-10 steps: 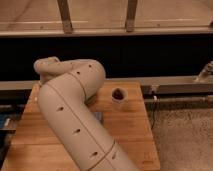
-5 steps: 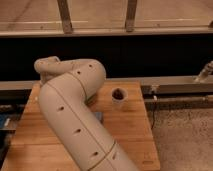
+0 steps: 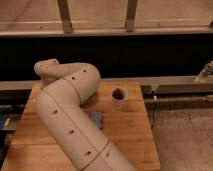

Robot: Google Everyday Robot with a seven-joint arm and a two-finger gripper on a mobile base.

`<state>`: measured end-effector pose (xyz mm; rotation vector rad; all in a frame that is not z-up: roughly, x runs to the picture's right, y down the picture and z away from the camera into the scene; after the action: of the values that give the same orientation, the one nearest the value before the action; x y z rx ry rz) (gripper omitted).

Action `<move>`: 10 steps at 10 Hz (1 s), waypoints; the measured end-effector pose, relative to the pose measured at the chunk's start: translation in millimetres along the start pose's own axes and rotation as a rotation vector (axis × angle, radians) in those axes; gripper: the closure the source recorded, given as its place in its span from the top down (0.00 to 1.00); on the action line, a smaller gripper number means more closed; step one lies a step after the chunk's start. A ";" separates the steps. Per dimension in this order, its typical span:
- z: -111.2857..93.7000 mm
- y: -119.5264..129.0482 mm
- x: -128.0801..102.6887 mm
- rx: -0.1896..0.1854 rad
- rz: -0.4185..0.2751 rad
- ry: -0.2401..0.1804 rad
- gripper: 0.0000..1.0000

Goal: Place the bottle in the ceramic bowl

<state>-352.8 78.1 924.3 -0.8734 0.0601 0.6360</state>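
Observation:
My beige arm (image 3: 67, 107) rises from the bottom of the camera view and bends back over the left half of the wooden table (image 3: 130, 135). My gripper is hidden behind the arm's upper links, somewhere near the table's far left. The bottle does not show, and only the edge of the green ceramic bowl shows; the arm covers the area where the bottle could lie.
A white cup with a dark inside (image 3: 118, 95) stands upright at the table's far right. A small blue-grey sponge (image 3: 96, 118) lies beside the arm. A metal rail (image 3: 175, 89) and a dark wall run behind the table. Grey floor lies to the right.

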 end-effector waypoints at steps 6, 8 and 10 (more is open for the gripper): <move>3.2 9.5 6.1 -0.008 -0.014 0.031 0.55; 1.7 11.6 7.5 -0.006 -0.019 0.028 0.35; 1.9 13.5 7.2 -0.005 -0.023 0.023 0.16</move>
<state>-354.6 89.3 914.0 -0.8856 0.0695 0.6048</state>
